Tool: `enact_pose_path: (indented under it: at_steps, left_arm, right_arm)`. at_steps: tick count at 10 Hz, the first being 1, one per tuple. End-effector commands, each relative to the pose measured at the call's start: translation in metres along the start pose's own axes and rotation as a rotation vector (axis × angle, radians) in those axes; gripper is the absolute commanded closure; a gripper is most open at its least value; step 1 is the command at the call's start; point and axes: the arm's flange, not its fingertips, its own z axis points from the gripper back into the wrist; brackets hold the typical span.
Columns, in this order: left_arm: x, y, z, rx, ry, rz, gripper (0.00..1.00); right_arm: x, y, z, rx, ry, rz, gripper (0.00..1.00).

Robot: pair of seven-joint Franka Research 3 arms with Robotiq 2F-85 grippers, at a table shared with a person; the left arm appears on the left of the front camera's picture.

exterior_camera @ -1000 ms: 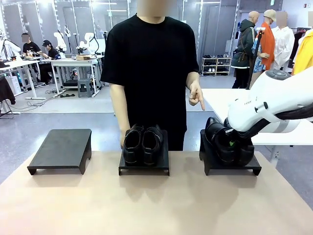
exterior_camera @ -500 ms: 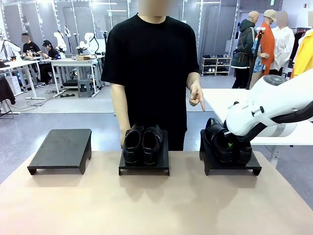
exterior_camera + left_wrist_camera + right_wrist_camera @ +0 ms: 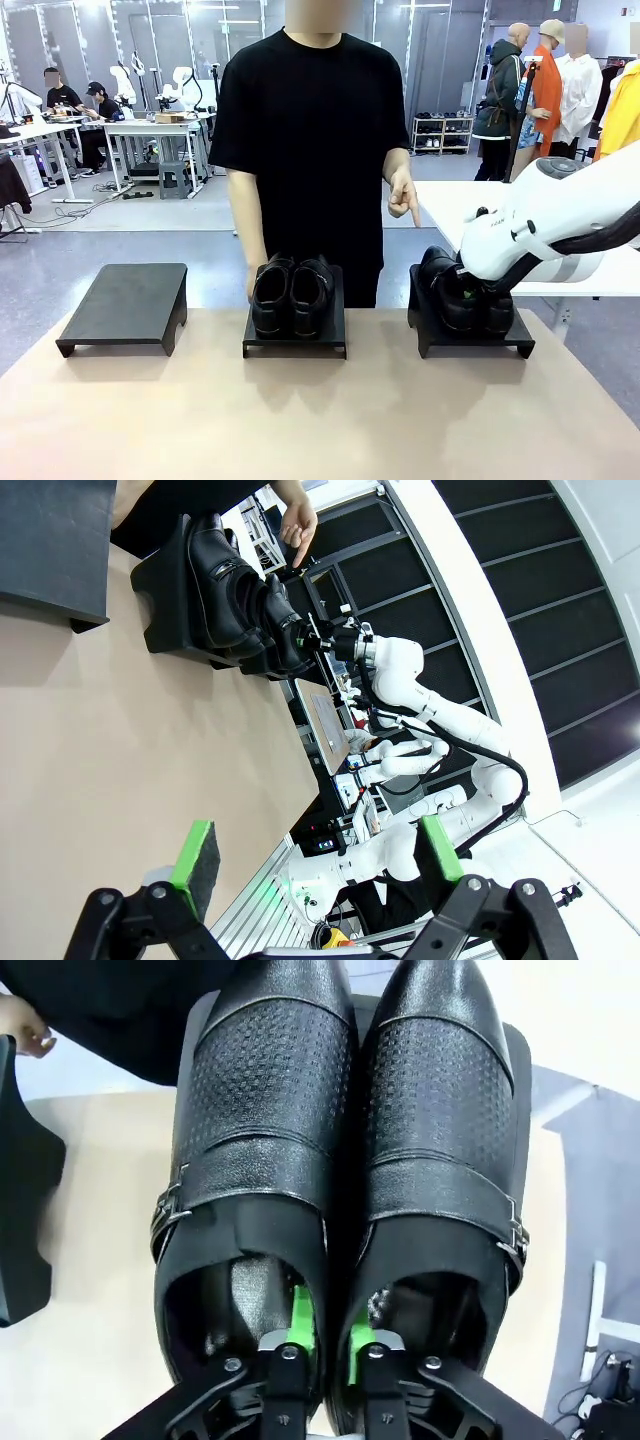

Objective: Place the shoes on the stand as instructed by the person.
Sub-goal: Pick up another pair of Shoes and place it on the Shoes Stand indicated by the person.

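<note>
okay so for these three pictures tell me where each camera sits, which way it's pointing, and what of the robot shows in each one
Front view: fixed between the arms, facing across the table at the person; the right arm reaches over the buckled shoes on the right stand.
Left wrist view: on the left arm, rolled sideways, looking along the open left gripper toward the right arm.
Right wrist view: on the right arm, looking down at the buckled shoes; right gripper pinches their inner sides together.
Shared: all show the buckled shoes.

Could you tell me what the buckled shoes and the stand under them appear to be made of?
The buckled shoes look like glossy black leather: shiny toes, a perforated-looking panel, silver metal-looking buckles. The stand looks like matte black board or plastic; which one can't be told.
</note>
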Motion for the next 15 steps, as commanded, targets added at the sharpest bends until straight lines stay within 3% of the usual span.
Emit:
enact_pose_path:
  at_steps: [1, 3, 5, 15]
  left_arm:
    - [-0.001, -0.002, 0.002, -0.009, 0.012, -0.020, 0.00]
    - [-0.001, -0.002, 0.002, -0.009, 0.012, -0.020, 0.00]
    - [-0.001, -0.002, 0.002, -0.009, 0.012, -0.020, 0.00]
    - [-0.001, -0.002, 0.002, -0.009, 0.012, -0.020, 0.00]
  right_arm:
    - [0.004, 0.004, -0.004, -0.031, -0.026, -0.022, 0.51]
    - [0.004, 0.004, 0.001, -0.039, -0.030, -0.026, 0.21]
    - [0.001, 0.005, 0.006, -0.050, -0.030, -0.028, 0.00]
    - [0.002, -0.003, 0.008, -0.021, -0.019, 0.000, 0.03]
